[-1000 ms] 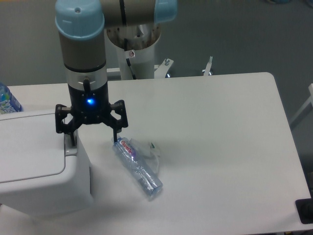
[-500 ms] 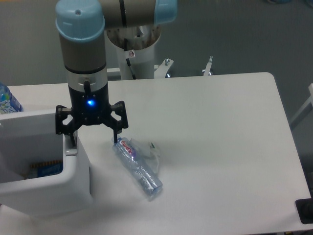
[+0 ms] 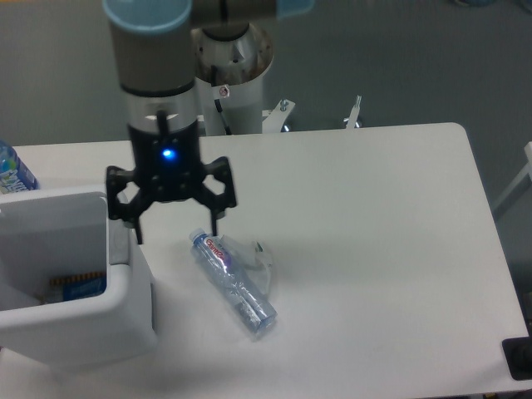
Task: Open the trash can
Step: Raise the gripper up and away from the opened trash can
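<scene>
The white boxy trash can (image 3: 125, 320) stands at the table's front left. Its lid is up and the inside shows, with a blue item (image 3: 81, 287) lying at the bottom. The grey push-button tab (image 3: 121, 247) is on its right rim. My gripper (image 3: 177, 231) is open and empty. It hangs just above and to the right of the tab, its left finger (image 3: 136, 224) over the can's right rim and its right finger (image 3: 214, 220) above the neck of the crushed clear bottle (image 3: 235, 284).
The crushed clear bottle lies on the white table (image 3: 374, 249) just right of the can. A blue-labelled bottle (image 3: 12, 170) stands at the far left edge. The arm's white base (image 3: 237, 91) rises behind the table. A black object (image 3: 519, 359) sits at the front right corner.
The can's lid has sprung open from shut. My gripper has since lifted off the tab and shifted a little to the right, still open.
</scene>
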